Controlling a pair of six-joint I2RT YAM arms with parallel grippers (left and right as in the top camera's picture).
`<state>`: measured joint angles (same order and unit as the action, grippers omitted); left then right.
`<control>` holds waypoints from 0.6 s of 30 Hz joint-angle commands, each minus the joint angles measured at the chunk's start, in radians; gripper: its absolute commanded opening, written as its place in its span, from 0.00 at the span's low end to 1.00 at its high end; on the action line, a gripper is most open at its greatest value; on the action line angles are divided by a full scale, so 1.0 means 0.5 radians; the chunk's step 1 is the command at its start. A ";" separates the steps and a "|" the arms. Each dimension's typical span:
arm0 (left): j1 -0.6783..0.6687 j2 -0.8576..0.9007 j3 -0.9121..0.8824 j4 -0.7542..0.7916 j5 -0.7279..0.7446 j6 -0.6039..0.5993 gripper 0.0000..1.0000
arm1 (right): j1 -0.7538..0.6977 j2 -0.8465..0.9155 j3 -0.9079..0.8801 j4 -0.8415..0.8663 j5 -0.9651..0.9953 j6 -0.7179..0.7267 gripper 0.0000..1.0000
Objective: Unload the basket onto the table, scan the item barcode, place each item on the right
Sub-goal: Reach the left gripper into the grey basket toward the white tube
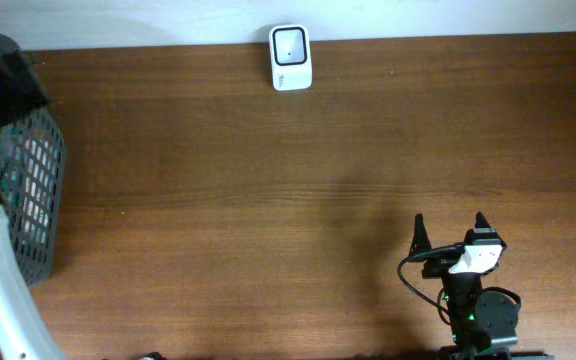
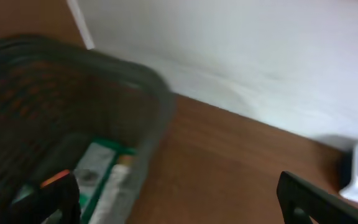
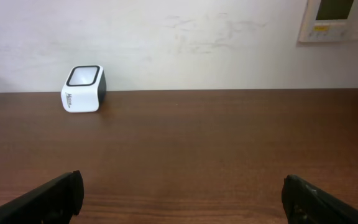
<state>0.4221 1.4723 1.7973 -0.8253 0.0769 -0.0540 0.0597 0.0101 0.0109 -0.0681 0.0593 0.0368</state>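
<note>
**Left arm at the basket, both grippers empty, box not picked**

Left gripper (image 2: 173,186) is closest to the lens. One dark finger (image 2: 58,199) sits low at the picture's left and the other low at the right, so the jaws are spread wide with nothing between them.

Just beyond is the dark mesh basket (image 2: 104,62), at the left end of the table (image 1: 268,200). The item is inside it: a green-and-white box (image 2: 101,171) lying on the basket floor, below the rim. From the gripper it's down and toward the left-picture finger, not centred in the gap.

The frame is blurred. The long axis looks like it runs roughly away from the camera, tilted a bit to the right, but I can't confirm that. No barcode is readable.

Right gripper (image 3: 182,190) is also wide open and empty. It's parked at the front right of the table, well apart from the basket.

The barcode scanner (image 1: 290,57) stands at the back edge mid-table, against the wall, with its window facing up.

My read:
- The left arm is clearly nearer, so the pick is its job.
- The move needs a shift toward the box and a drop past the rim, with the jaws set across the short side.
- Risk: a finger clipping the basket wall.
</note>
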 commanded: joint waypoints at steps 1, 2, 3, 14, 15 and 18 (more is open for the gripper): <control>0.131 0.003 0.051 0.009 -0.167 -0.066 1.00 | 0.011 -0.014 -0.011 -0.010 0.002 -0.005 0.98; 0.166 0.004 0.048 0.008 -0.240 -0.065 0.99 | 0.011 -0.014 -0.011 -0.010 0.002 -0.005 0.98; 0.195 0.008 0.048 0.004 -0.294 -0.065 1.00 | 0.011 -0.014 -0.011 -0.010 0.002 -0.005 0.98; 0.575 0.434 0.047 -0.018 -0.158 0.039 0.99 | 0.011 -0.014 -0.011 -0.010 0.002 -0.005 0.98; 0.628 0.490 0.047 -0.005 0.005 0.158 0.99 | 0.011 -0.014 -0.011 -0.010 0.002 -0.005 0.98; 0.732 0.607 0.047 -0.036 0.274 0.324 1.00 | 0.011 -0.014 -0.011 -0.011 0.002 -0.005 0.98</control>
<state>0.7490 1.7283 1.8019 -0.8333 0.0635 0.0101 0.0597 0.0101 0.0109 -0.0681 0.0593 0.0372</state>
